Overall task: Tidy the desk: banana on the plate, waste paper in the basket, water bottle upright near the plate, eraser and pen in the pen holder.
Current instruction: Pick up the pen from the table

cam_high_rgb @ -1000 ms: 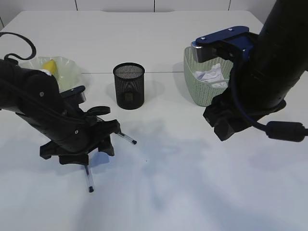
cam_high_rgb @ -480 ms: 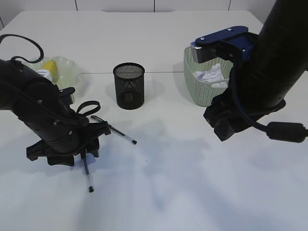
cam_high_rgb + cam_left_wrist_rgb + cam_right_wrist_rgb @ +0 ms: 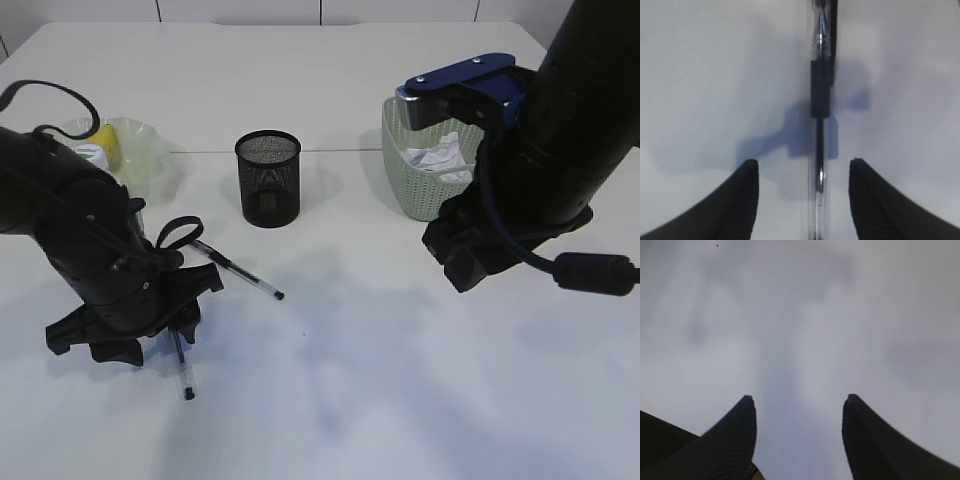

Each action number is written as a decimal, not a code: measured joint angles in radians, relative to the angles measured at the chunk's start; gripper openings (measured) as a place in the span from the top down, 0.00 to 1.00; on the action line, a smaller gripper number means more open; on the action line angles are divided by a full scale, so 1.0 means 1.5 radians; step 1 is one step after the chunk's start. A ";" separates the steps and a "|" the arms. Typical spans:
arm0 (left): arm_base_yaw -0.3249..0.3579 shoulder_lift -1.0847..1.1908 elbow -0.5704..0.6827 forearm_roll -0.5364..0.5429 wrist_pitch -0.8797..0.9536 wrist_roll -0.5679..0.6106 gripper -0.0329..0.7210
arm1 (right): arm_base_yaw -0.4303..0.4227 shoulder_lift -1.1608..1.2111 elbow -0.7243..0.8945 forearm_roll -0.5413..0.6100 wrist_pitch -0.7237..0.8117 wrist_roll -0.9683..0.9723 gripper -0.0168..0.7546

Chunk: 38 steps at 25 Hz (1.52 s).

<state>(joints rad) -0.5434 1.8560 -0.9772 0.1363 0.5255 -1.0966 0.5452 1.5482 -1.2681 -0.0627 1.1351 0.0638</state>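
Observation:
My left gripper (image 3: 802, 165) is open just above the desk (image 3: 380, 380), with a clear-barrelled pen (image 3: 820, 100) lying lengthwise between its fingers, untouched. In the exterior view that pen (image 3: 183, 368) pokes out from under my left arm (image 3: 100, 260). A second pen (image 3: 240, 271) lies slanted in front of the black mesh pen holder (image 3: 268, 178). The banana (image 3: 103, 138) rests on the pale-green plate (image 3: 145, 150). Waste paper (image 3: 440, 158) sits in the sage-green basket (image 3: 420, 190). My right gripper (image 3: 799, 401) is open over bare desk. Eraser and water bottle do not show clearly.
My bulky right arm (image 3: 545, 150) hangs in front of the basket's right side. A seam (image 3: 350, 151) crosses the desk behind the holder. A loose black cable loop (image 3: 178, 232) hangs off my left arm beside the second pen.
My left arm has moved toward the front left and now sits over the nearer pen, uncovering the slanted pen. The right arm has stayed still.

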 joint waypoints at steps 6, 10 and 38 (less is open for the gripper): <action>0.000 0.028 -0.006 0.000 -0.036 -0.006 0.41 | 0.000 0.000 0.000 0.000 0.000 0.000 0.45; -0.006 0.028 -0.028 -0.008 -0.020 -0.008 0.41 | 0.000 0.000 0.000 0.000 0.000 0.000 0.45; -0.040 0.060 -0.046 -0.056 0.055 -0.041 0.43 | 0.000 0.000 0.000 0.000 -0.008 -0.001 0.45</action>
<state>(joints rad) -0.6040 1.9466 -1.0461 0.0526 0.6088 -1.1585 0.5452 1.5482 -1.2681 -0.0627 1.1231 0.0622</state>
